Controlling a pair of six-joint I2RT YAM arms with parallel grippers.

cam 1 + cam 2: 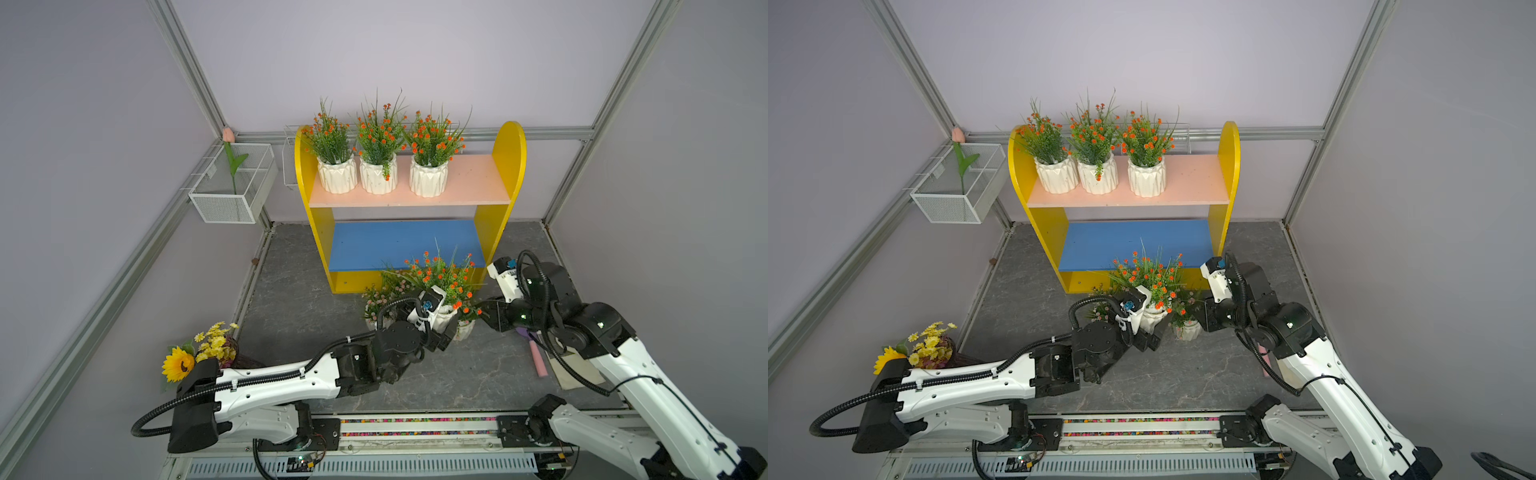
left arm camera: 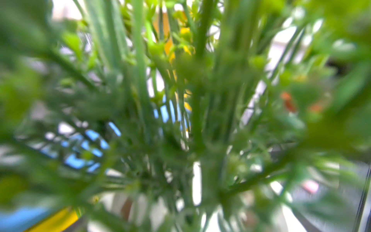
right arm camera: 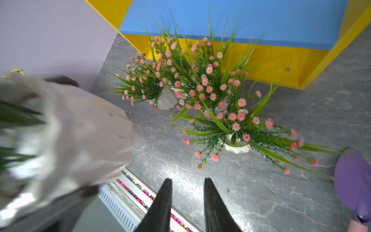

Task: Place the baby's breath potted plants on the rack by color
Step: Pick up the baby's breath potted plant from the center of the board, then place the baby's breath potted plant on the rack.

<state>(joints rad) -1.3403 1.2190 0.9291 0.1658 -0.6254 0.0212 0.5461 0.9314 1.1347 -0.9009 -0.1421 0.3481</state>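
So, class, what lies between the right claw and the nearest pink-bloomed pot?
Bare grey tabletop, plus that pot's own sprigs: right wrist view.

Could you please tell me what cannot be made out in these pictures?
Left wrist view: blurred green sprigs fill it; little else is legible.
Both top views: the wrist camera covers how the left gripper holds the white faceted pot of orange blooms.
White pots of pale pink blooms: their number, under overlapping foliage, right wrist view.
Purple tool: cut off by the right wrist view's edge.
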